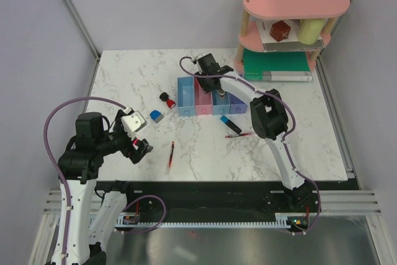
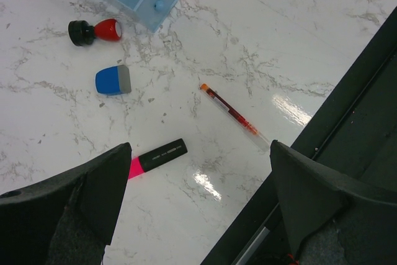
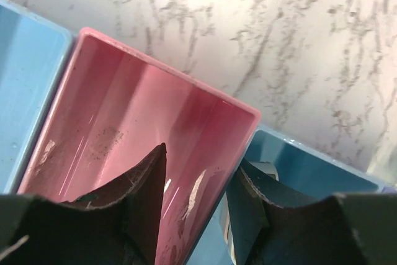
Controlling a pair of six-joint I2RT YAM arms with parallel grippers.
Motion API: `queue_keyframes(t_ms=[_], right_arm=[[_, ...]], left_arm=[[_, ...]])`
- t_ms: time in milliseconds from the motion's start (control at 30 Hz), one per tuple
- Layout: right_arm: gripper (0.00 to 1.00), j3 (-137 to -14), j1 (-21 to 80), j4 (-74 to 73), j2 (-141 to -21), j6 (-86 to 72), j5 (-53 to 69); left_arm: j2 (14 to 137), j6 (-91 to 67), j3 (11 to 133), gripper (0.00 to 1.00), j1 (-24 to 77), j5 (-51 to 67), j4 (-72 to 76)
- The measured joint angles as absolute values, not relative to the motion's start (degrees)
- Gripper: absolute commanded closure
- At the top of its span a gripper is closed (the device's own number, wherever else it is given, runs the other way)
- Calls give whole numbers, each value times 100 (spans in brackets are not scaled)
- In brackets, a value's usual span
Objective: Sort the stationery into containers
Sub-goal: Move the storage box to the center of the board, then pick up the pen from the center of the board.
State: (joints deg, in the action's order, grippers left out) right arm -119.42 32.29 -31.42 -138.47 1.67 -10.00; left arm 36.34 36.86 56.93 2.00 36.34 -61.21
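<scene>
Though near the bins [image 1: 185,98], pink shelf [image 1: 294,1] apart.

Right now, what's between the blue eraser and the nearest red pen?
Only bare marble between the blue eraser and red pen, in the left wrist view; the pink-capped marker lies off that line.

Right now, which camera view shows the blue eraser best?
The left wrist view: the blue eraser lies large and unobstructed, grey end visible. The top external view shows the eraser only small. The right wrist view does not show it.
</scene>
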Motion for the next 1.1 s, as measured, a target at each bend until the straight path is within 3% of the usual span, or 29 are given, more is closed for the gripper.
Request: queue_keyframes(t_ms=[300,700,1100], right_arm=[[48,-11806,3295,-3116,-13753,209,-1111],[39,-11349,3262,-3426,-12110,777,-1048],[41,-7856,3240,-4303,-9933,2714,318]], left_arm=[[3667,3708,5614,0,200,3621,-6117],[4571,3758,5317,2,200,3404,-5590],[4873,3715,5341,2,200,3242,-5166]])
